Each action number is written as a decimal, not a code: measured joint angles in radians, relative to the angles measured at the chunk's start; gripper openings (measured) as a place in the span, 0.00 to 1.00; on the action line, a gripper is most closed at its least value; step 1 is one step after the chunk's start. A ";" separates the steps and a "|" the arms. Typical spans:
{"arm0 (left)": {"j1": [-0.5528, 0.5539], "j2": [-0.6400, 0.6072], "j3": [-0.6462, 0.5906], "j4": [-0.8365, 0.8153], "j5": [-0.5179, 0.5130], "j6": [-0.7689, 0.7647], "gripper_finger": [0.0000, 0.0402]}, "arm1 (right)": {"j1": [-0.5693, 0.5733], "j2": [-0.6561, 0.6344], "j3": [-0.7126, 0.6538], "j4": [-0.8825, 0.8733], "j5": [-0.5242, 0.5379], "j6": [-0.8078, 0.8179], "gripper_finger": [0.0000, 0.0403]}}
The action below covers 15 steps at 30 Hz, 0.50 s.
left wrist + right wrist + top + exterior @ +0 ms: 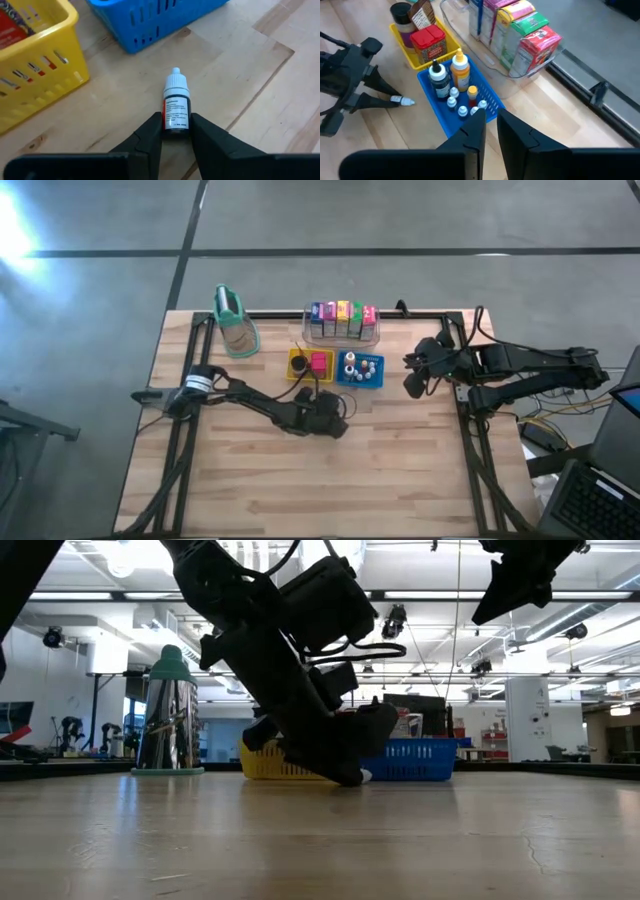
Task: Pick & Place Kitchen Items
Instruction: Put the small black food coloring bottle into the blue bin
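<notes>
Here, the left gripper [176, 136] pinches a small white-capped dropper bottle [176, 107] lying on the wooden table [240, 90], just in front of the blue tray [150, 20]; the right gripper [491, 122] hovers above, fingers nearly together

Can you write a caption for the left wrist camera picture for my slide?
The left gripper closes around a small white-capped dropper bottle lying on the wooden table, near the yellow basket and blue basket.

My left gripper [176, 131] sits low on the table [330, 480], its fingers on either side of a small dropper bottle [176, 107] lying just before the two trays [335, 368]. The clear bin [342, 325] stands behind them.
</notes>
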 joint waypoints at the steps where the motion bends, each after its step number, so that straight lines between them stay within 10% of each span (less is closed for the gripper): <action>1: -0.001 -0.002 0.000 -0.009 0.003 0.009 0.25 | 0.000 0.002 0.000 0.002 -0.008 0.001 0.10; 15: -0.079 -0.157 -0.132 0.059 0.059 0.178 0.25 | 0.084 0.107 -0.054 0.225 -0.284 -0.198 0.18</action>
